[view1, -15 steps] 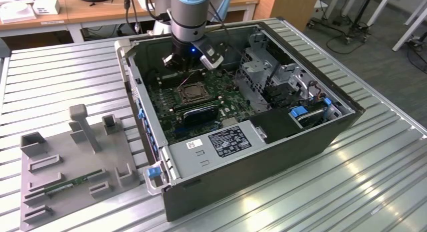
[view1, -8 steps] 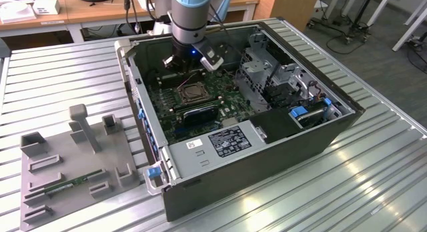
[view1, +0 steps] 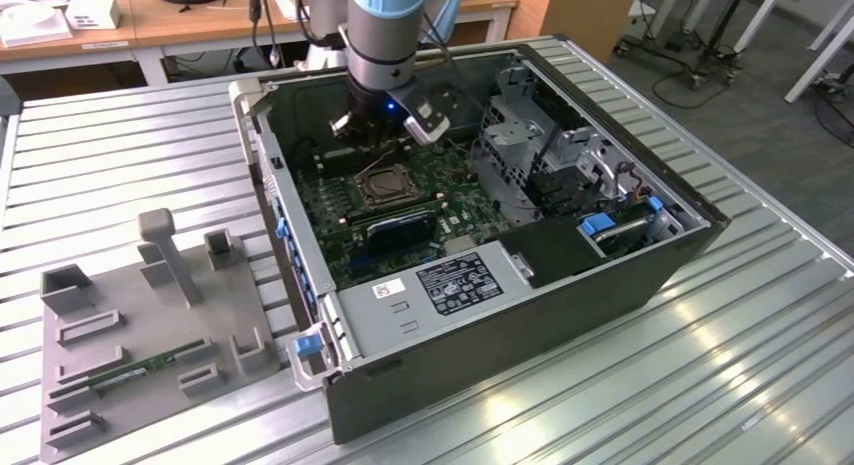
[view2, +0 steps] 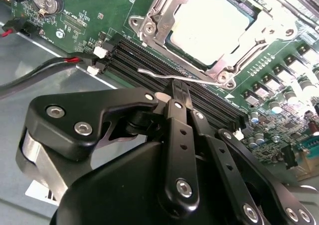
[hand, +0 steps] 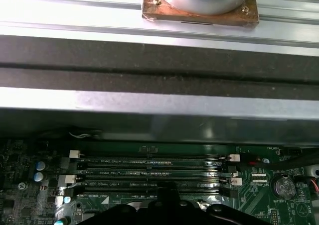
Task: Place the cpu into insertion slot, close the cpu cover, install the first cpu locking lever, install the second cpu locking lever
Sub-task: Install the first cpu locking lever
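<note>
Inside the case (view1: 561, 305) on the tabletop (view1: 761, 325), your hand (view1: 380, 125) hangs over the motherboard (view1: 461, 180). The slot (view1: 380, 188) lies at 6 o'clock from it in the exterior view. In the second wrist view the cpu (view2: 209, 23) sits in that slot with the cover (view2: 158, 17) folded down around it. One lever (view2: 149, 73) lies just beside the cover's edge. Its long axis runs along the memory slots (view2: 134, 53), right at your fingertips. Your hand is closed, its fingers (view2: 174, 115) pressed together with nothing between them. The tips look to be touching the lever near its middle, though you cannot be sure of contact.
</note>
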`<state>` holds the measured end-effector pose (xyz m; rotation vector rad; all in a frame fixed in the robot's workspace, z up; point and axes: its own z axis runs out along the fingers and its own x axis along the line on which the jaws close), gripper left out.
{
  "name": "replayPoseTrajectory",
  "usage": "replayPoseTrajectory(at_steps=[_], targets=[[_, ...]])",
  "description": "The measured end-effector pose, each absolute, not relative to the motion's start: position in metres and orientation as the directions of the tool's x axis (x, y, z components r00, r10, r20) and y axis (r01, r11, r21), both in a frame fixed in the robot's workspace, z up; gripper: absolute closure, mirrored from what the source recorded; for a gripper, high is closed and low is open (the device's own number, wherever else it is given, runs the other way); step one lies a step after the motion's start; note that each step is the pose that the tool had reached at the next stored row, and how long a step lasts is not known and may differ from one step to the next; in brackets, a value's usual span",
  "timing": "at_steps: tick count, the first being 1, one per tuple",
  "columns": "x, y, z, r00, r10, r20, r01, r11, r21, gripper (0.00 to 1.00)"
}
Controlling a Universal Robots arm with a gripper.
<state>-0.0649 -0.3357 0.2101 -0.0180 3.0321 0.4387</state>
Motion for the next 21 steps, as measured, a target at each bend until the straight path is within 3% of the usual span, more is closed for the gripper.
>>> replayPoseTrajectory(at_steps=[21], targets=[[-0.054,-0.336,0.208,-0.997,-0.001,-0.079,-0.023,0.959,0.283,0.89]])
